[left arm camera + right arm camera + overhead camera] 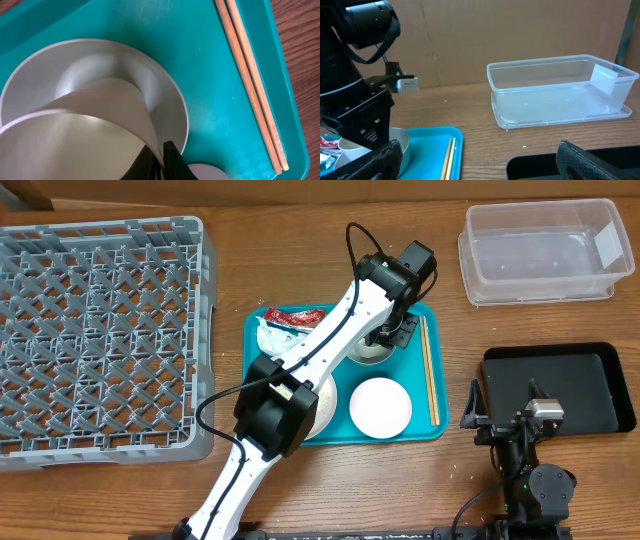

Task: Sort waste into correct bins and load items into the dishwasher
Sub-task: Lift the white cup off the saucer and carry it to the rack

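My left gripper (385, 332) is shut on the rim of the small white cup (75, 150), which sits in or just above the grey bowl (45, 65) on the teal tray (440, 425). The red sauce packet (297, 316) and the crumpled napkin (273, 338) lie at the tray's back left. The pale-pink dish (380, 407) and the large white plate (322, 408), half hidden by the arm, sit at the front. The chopsticks (429, 370) lie along the tray's right edge. My right gripper (487, 165) is open and empty by the black tray (575, 385).
The grey dish rack (100, 330) fills the left of the table. The clear tub (540, 252) stands at the back right. A white crumb (524, 146) lies on the wood between the teal tray and the black tray.
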### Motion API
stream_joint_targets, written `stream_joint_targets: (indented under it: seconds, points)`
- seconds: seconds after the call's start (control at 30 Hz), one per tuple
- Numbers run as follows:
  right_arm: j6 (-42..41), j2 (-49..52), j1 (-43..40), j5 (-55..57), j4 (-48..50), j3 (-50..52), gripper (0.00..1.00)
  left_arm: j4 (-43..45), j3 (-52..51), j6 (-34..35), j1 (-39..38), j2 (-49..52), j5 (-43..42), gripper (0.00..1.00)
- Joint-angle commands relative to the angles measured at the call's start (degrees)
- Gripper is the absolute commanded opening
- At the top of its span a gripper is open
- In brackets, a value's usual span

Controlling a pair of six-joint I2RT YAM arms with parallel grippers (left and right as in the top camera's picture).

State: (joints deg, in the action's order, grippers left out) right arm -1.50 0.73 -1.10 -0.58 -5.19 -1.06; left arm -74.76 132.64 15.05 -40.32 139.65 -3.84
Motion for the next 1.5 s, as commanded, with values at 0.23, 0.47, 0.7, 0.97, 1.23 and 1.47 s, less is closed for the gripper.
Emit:
stream_joint_targets:
  seconds: [0.23, 0.47, 0.7, 0.97, 1.23, 1.47]
  points:
    - [0.04, -0.57, -0.24, 0.46, 0.33, 0.59, 1.0, -11.5, 16.17, 4.63, 1.57, 0.04, -0.7, 0.04]
    - [0.04, -0.57, -0.26, 0.46, 0.33, 0.59, 1.0, -22.05, 39.54, 4.31, 8.46, -0.48, -5.03, 0.04]
    - [0.04, -0.57, -0.26, 0.46, 0.33, 0.59, 1.0, -22.05, 42.27, 4.72, 24.02, -4.74, -17.62, 0.04]
    - [0.04, -0.57, -0.24, 0.46, 0.33, 0.59, 1.0, -22.05, 37.81, 3.19, 47.67, -4.9, -28.11, 0.04]
    - [0.04, -0.57, -0.24, 0.46, 0.33, 0.59, 1.0, -22.05, 25.07, -1.49, 63.1, -4.87, -38.66, 0.04]
    - [0.04, -0.57, -0.24, 0.46, 0.33, 0.59, 1.0, -20.13, 16.28, -13.62, 76.41, -4.87, -56.41, 0.04]
